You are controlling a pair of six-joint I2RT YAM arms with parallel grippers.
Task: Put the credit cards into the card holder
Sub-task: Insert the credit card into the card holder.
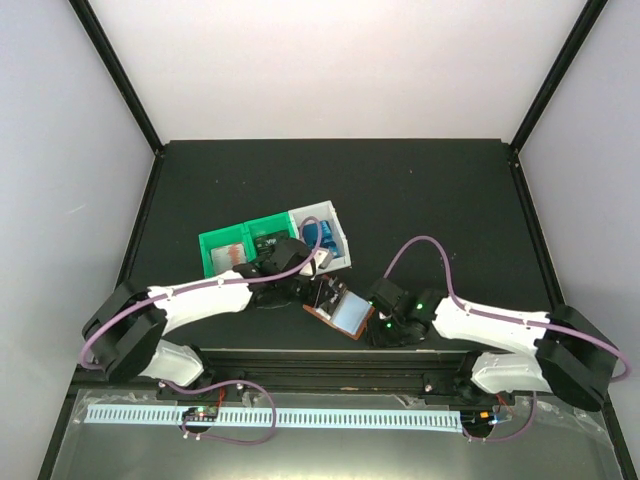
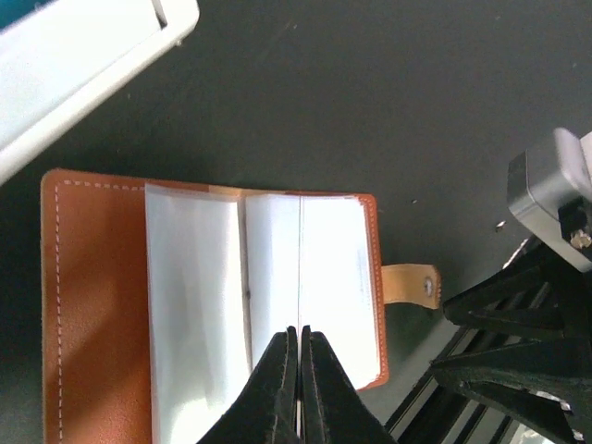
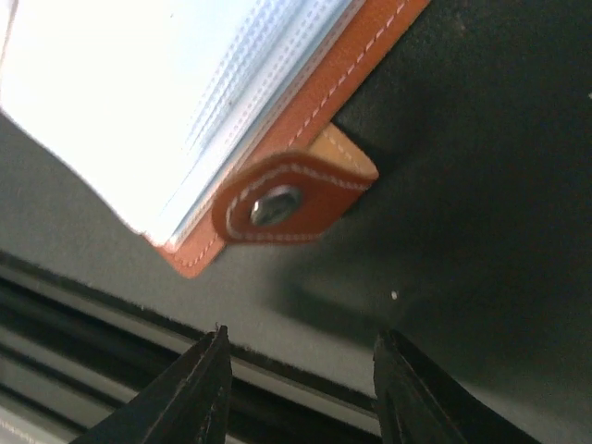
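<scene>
The reddish-brown leather folding card holder [image 1: 338,310] lies open and flat on the black table [image 1: 420,200], near its front edge, between the two arms. Its greyish clear plastic pockets [image 2: 194,296] face up and its small snap tab [image 3: 277,203] sticks out from the side nearest the right arm.

The left gripper [image 2: 299,338] sits over the open pockets with its two black fingers pressed together. They seem to pinch one thin clear leaf of the card holder, which the left wrist view shows edge-on as a fine line running away from the tips.

The right gripper [image 3: 301,347] is low over the table just beside the snap tab. Its fingers are spread apart and touch neither the tab nor the leather.

Behind the card holder, just past the left gripper, stands a white plastic bin [image 1: 335,215] with blue credit cards [image 1: 326,240] lying inside it. A pair of joined green plastic bins [image 1: 215,240] sits touching its left side. One of them holds something reddish, too small to make out
</scene>
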